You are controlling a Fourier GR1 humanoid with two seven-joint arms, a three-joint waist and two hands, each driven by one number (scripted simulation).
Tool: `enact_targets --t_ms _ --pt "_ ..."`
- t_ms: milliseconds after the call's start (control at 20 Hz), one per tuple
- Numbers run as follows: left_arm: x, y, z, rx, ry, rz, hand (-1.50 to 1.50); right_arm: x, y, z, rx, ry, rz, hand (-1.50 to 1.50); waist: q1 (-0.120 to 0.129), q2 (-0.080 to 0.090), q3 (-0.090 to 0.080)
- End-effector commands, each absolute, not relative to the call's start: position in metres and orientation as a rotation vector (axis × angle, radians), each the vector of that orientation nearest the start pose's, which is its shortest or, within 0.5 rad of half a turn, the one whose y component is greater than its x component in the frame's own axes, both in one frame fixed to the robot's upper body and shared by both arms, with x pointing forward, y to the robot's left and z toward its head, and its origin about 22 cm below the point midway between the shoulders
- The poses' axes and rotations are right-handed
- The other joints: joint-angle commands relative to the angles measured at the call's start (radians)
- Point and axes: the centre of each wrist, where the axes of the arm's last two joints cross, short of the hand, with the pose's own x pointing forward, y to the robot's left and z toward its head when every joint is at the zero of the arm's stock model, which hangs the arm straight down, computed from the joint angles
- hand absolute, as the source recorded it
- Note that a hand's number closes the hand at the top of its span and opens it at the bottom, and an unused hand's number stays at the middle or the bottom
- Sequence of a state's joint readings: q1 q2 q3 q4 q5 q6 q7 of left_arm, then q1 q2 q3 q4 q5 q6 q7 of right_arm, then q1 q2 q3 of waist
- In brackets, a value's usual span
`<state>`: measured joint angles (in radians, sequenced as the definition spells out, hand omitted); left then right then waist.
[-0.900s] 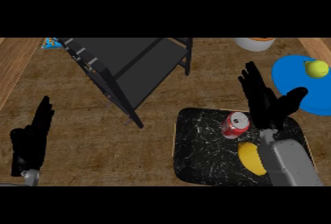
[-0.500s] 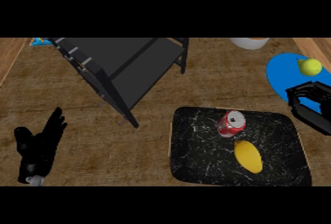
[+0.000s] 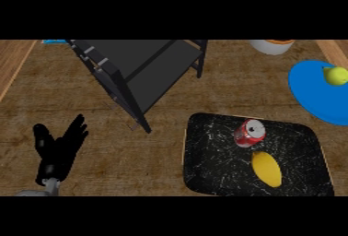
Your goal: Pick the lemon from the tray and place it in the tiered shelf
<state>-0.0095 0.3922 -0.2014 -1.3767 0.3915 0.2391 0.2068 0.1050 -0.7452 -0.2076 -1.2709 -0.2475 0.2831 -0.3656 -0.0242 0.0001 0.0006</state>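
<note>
A yellow lemon [image 3: 268, 169] lies on the black speckled tray [image 3: 211, 156] at the lower right, just below a red can [image 3: 249, 132] standing upright. The dark tiered shelf [image 3: 139, 64] stands at the upper left of the counter, well apart from the tray. My left hand [image 3: 60, 150] rests at the lower left with its fingers straight and pointing up, holding nothing. The right hand does not show.
A blue plate [image 3: 312, 97] with a green-yellow fruit [image 3: 335, 75] on it sits at the right edge. A white bowl [image 3: 272, 46] stands at the top right. Wooden borders run along the left and top right edges.
The right hand has left the view at the right edge, moving away from the tray. The left hand has shifted slightly right. The lemon and can have stayed put.
</note>
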Motion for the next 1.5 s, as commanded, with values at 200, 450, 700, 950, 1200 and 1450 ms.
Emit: enact_targets --t_ms 200,450,700,950,1200,1450 --pt "0.241 0.290 -0.030 0.102 -1.117 0.057 0.00 0.169 -0.469 0.100 -0.165 -1.505 0.622 -1.50 0.006 -0.003 -0.002" --pt "0.248 0.308 -0.032 0.128 -1.100 0.072 0.00 0.180 -0.424 0.138 -0.209 -1.403 0.781 -1.50 0.001 -0.002 -0.004" --pt "0.237 0.316 -0.033 0.096 -1.097 0.066 0.00 0.172 -0.389 0.160 -0.361 -1.299 0.725 -1.50 0.011 -0.003 -0.003" --pt "0.249 0.294 -0.035 0.086 -1.111 0.015 0.00 0.190 -0.332 0.155 -0.471 -1.242 0.726 -1.50 0.036 0.004 -0.002" --pt "0.247 0.302 -0.044 0.087 -1.103 0.043 0.00 0.197 -0.302 0.168 -0.507 -1.152 0.747 -1.50 0.028 0.002 -0.002" --pt "0.246 0.290 -0.023 0.085 -1.117 0.052 0.00 0.189 -0.274 0.146 -0.522 -1.064 0.837 -1.50 0.027 -0.001 -0.001"
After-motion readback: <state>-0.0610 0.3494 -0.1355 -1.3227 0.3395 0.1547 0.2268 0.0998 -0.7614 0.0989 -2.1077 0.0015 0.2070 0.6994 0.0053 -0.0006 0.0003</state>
